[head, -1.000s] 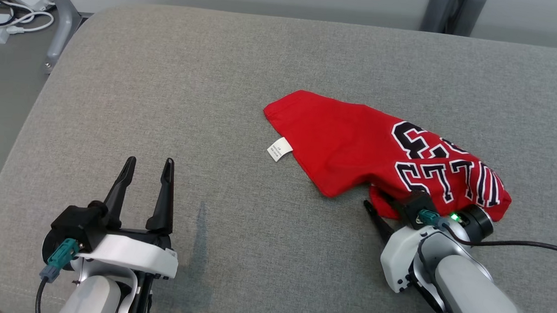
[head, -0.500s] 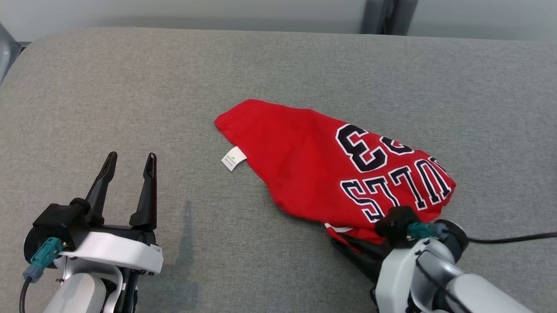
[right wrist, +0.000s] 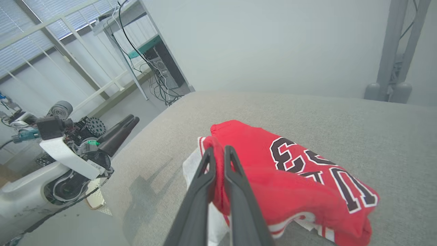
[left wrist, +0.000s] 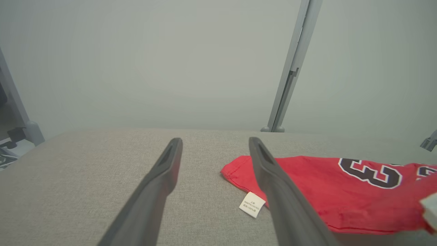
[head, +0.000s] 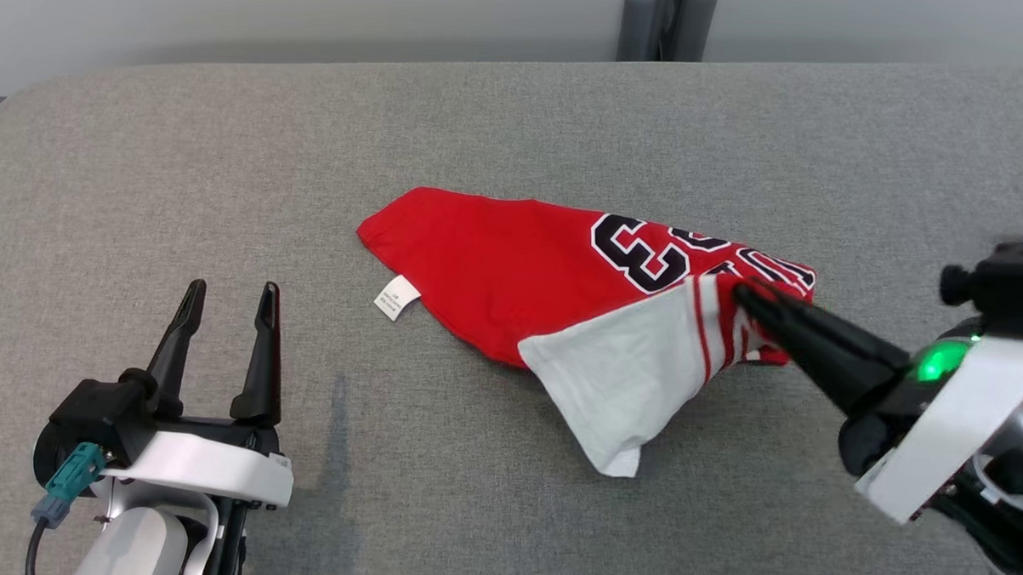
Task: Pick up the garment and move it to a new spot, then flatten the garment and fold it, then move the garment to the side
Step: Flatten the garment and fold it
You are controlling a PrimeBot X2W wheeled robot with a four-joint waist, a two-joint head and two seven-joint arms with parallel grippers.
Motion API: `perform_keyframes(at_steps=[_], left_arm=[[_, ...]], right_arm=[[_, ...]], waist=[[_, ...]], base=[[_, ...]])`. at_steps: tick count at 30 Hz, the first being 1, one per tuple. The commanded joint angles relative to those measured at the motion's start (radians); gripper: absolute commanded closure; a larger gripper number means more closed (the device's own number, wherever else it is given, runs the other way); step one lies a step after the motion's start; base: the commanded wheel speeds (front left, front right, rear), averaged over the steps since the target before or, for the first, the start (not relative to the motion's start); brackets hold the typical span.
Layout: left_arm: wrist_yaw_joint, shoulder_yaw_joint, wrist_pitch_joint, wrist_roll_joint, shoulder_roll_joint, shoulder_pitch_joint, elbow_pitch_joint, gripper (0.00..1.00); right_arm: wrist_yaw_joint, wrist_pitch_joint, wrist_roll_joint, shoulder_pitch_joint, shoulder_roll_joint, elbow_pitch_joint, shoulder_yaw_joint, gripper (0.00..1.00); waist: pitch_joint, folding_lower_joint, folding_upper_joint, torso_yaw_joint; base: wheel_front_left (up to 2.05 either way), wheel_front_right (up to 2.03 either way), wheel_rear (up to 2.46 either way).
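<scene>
Head view first: the red garment (head: 512,270) is seen lying on the middle of the grey pad (head: 227,141), with a black number printed on it and a white flap turned out toward the pad's near edge. A small white label (head: 397,297) lies flat on the pad, sewn to the garment's hem. The right gripper (head: 745,294) is closed on the garment's end nearest the pad's right side. The left gripper (head: 231,288) is held over the pad's near left part, fingers spread wide, well apart from the garment.

Left wrist view: the two spread fingers are pointed across the pad, and the label is seen just beside one of them.

Right wrist view: a red fold is squeezed tight between the two fingers — it is held up above the pad.
</scene>
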Motion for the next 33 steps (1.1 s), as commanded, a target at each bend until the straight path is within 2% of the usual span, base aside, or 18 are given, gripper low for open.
perform_keyframes(at_steps=[1, 4, 6, 9, 13, 17, 18, 19, 23, 26, 33], left_arm=[[0.006, 0.001, 0.001, 0.003, 0.007, -0.003, -0.004, 0.0], [0.006, -0.002, 0.004, 0.001, 0.005, -0.015, -0.006, 0.0], [0.004, -0.006, 0.005, 0.0, 0.004, -0.021, -0.006, 0.0], [0.0, -0.011, 0.006, -0.003, 0.0, -0.031, -0.003, 0.0], [-0.006, -0.019, 0.006, -0.004, -0.005, -0.046, 0.002, 0.0], [-0.01, -0.023, 0.006, -0.005, -0.004, -0.053, 0.007, 0.0], [-0.01, -0.023, 0.006, -0.005, -0.003, -0.053, 0.008, 0.0], [-0.01, -0.023, 0.005, -0.005, -0.003, -0.053, 0.009, 0.0], [-0.01, -0.026, 0.005, -0.006, -0.002, -0.054, 0.011, 0.0], [-0.008, -0.026, 0.005, -0.01, -0.002, -0.049, 0.012, 0.0], [0.007, -0.019, 0.006, -0.013, 0.007, -0.021, 0.006, 0.0]], right_arm=[[0.0, -0.005, 0.02, 0.003, 0.021, 0.004, -0.053, 1.0], [0.0, -0.032, 0.012, -0.022, 0.051, 0.063, -0.153, 1.0], [0.0, -0.05, 0.012, -0.033, 0.077, 0.127, -0.196, 1.0], [0.0, -0.08, -0.009, -0.05, 0.083, 0.25, -0.243, 1.0], [0.0, -0.162, -0.019, -0.069, 0.099, 0.42, -0.28, 1.0], [0.0, -0.259, -0.019, -0.096, 0.109, 0.566, -0.274, 1.0], [0.0, -0.283, -0.015, -0.102, 0.111, 0.593, -0.271, 0.63], [0.0, -0.305, -0.007, -0.106, 0.111, 0.616, -0.265, 0.0], [0.0, -0.383, 0.001, -0.111, 0.111, 0.665, -0.252, 0.0], [0.0, -0.482, -0.009, -0.095, 0.119, 0.709, -0.271, 0.0], [0.0, -0.684, -0.16, -0.059, 0.143, 0.767, -0.362, 0.0]], waist=[[0.004, 0.0, 0.0, 0.002], [0.014, 0.0, 0.0, 0.004], [0.02, 0.0, 0.0, 0.008], [0.03, 0.0, 0.0, 0.015], [0.048, 0.0, 0.0, 0.027], [0.061, 0.0, 0.0, 0.031], [0.063, 0.0, 0.0, 0.031], [0.064, 0.0, 0.0, 0.031], [0.063, 0.0, 0.0, 0.027], [0.051, 0.0, 0.0, 0.017], [0.006, 0.0, 0.0, -0.018]], base=[[0.0, 0.0, 0.0], [0.0, 0.0, 0.0], [0.0, 0.0, 0.0], [0.0, 0.0, 0.0], [0.0, 0.0, 0.0], [0.0, 0.0, 0.0], [0.0, 0.0, 0.0], [0.0, 0.0, 0.0], [0.0, 0.0, 0.0], [0.0, 0.0, 0.0], [0.0, 0.0, 0.0]])
